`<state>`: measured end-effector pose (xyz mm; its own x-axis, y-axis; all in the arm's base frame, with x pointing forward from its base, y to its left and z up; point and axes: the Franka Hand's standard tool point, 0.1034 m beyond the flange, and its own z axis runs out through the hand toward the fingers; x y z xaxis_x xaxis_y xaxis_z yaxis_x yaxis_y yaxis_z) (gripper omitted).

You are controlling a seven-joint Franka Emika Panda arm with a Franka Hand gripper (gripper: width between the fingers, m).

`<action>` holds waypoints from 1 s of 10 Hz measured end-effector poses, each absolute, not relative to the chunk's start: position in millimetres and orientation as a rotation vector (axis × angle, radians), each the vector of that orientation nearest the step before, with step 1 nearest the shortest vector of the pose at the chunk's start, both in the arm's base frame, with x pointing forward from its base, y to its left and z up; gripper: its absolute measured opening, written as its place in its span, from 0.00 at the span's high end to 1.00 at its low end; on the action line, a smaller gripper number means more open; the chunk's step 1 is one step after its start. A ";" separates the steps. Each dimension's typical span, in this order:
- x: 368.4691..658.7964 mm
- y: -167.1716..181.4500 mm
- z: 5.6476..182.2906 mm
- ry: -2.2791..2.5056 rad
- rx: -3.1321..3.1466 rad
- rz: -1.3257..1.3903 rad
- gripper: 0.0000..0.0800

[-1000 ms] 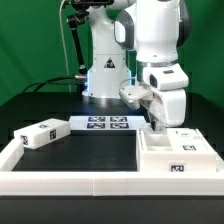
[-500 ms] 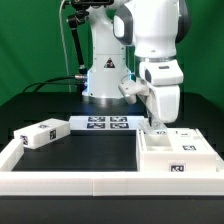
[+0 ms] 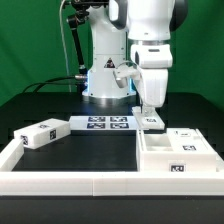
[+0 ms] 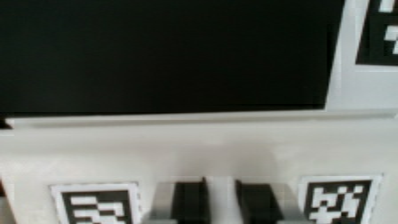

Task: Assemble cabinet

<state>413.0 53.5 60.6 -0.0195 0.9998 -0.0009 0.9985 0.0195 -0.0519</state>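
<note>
The cabinet's large white body [image 3: 176, 157], open on top with compartments and a tag on its front, sits at the exterior view's lower right. A small white tagged panel [image 3: 153, 124] stands just behind it. My gripper [image 3: 150, 113] points straight down onto that panel. In the wrist view the two dark fingers [image 4: 189, 205] stand close together with a thin white strip of the panel [image 4: 178, 150] between them, and a tag lies on either side. The gripper [image 4: 222, 188] is shut on that strip. Another white tagged block [image 3: 40, 133] lies at the exterior view's left.
The marker board [image 3: 105, 124] lies flat in front of the robot's base. A low white border rail [image 3: 70, 181] runs along the front and up the left side. The black mat [image 3: 90, 150] lies between block and cabinet body. A white tagged surface [image 4: 370, 60] shows beyond the panel in the wrist view.
The arm has swung toward the exterior view's left and turned its wrist. The gripper has lifted the small panel a little at the cabinet body's back edge. The jaws stayed shut.
</note>
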 end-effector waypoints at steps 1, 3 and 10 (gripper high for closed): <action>412.9 52.8 60.0 -2.217 -2.175 0.058 0.91; 412.4 52.9 59.0 -2.215 -2.174 0.060 0.91; 421.5 49.5 61.3 -2.076 -2.341 0.003 0.91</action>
